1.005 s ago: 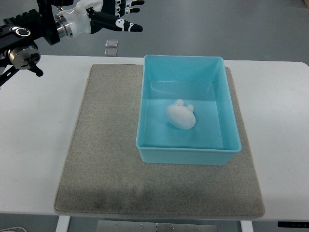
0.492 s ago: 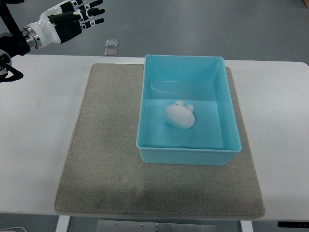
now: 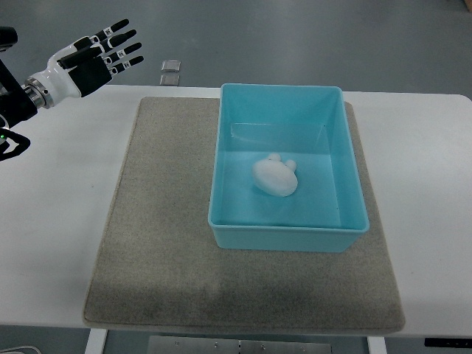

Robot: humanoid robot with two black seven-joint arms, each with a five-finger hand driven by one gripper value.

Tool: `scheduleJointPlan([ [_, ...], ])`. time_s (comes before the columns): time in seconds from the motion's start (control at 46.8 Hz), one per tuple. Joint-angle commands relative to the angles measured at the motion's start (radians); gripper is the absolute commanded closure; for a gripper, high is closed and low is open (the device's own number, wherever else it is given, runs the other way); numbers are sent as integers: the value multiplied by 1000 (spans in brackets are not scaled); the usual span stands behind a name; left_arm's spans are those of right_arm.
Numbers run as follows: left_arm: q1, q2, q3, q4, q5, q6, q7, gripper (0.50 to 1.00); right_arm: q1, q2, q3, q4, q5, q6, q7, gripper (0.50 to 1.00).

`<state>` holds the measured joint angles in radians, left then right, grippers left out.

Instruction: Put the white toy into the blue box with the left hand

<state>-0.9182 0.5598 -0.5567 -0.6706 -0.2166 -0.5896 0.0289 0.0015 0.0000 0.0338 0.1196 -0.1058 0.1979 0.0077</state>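
The white toy point(image 3: 276, 177) lies inside the blue box point(image 3: 284, 240), so the job looks done; the left hand point(image 3: 92, 60) hovers far left, fingers spread, empty

- A white table point(image 3: 59, 221) is filling most of the view.
- A grey mat point(image 3: 162, 243) is lying on the table.
- Grey floor point(image 3: 310, 37) is showing beyond the table, two small square plates point(image 3: 170, 71) lying on it.

White toy point(image 3: 276, 178) on blue box point(image 3: 346, 158) floor
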Motion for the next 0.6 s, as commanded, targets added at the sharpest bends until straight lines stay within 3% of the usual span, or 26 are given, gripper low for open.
scheduleJointPlan([
  [0.0,8,0,-2,3,-1,-10,0,501,0,0,0,0,0,0,0,564],
  [0.578,15,11,-15,0,-3,-15,0,501,-2,0,3,15,-3,12,2,564],
])
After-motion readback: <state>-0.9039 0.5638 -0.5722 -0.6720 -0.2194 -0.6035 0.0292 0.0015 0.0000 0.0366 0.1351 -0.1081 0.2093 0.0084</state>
